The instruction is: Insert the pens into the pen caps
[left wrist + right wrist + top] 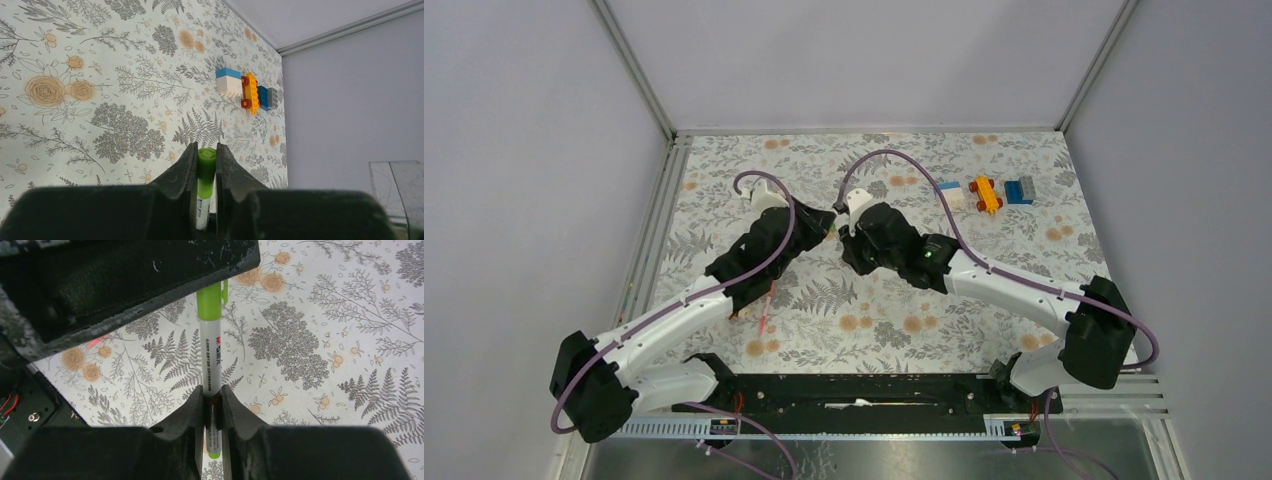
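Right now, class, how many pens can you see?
2. A white pen with green ends is held by the left gripper and right gripper together; a pink pen lies by the left arm. Others may hide beneath the arms.

Floral table, toy blocks, pink pen

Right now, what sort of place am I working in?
Probably an enclosed robot test cell: plain grey walls on metal frame rails, a floral table cover, and toy blocks as props.
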You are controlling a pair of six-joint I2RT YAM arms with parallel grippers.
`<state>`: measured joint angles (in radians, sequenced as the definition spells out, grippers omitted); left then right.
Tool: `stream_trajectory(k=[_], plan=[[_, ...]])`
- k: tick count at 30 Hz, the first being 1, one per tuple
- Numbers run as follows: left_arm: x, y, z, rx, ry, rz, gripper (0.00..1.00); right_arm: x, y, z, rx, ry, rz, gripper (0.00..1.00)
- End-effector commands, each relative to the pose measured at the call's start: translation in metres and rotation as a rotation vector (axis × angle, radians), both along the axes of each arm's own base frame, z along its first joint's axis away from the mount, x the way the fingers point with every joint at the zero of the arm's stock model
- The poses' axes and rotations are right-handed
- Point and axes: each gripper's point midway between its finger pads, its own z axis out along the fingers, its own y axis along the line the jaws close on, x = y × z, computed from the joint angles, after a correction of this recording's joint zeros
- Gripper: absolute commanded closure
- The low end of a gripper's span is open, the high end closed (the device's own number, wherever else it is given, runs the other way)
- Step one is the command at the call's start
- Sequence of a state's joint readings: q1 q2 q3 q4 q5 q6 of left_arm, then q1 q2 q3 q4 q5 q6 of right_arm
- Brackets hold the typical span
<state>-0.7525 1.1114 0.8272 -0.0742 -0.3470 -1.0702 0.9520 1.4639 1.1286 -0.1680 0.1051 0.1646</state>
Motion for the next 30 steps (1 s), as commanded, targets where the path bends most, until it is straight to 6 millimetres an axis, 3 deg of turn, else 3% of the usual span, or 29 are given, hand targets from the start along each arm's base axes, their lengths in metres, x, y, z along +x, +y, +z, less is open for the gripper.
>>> stream_trajectory(k=[1,8,14,17,23,30], plan=[[-0.073,-0.044,-0.037,0.004,0.147,-0.377,1.00,0.042,0.026,0.169,0.478,-0.354,-0.028,1.00],[-0.075,-0.042,-0.018,-0.010,0.040,-0.411,0.98,0.031,0.013,0.158,0.462,-0.322,0.023,1.00],[-0.073,-0.035,0.024,-0.019,-0.090,-0.408,0.89,0.013,-0.007,0.103,0.412,-0.242,0.009,1.00],[-0.073,-0.036,0.041,-0.030,-0.151,-0.420,0.85,0.004,-0.012,0.085,0.431,-0.197,0.009,1.00],[-0.077,-0.047,0.057,-0.057,-0.211,-0.488,0.79,-0.009,-0.015,0.080,0.463,-0.161,0.031,1.00],[-0.076,-0.038,0.093,-0.044,-0.297,-0.463,0.55,-0.012,-0.025,0.045,0.417,-0.094,-0.021,1.00]])
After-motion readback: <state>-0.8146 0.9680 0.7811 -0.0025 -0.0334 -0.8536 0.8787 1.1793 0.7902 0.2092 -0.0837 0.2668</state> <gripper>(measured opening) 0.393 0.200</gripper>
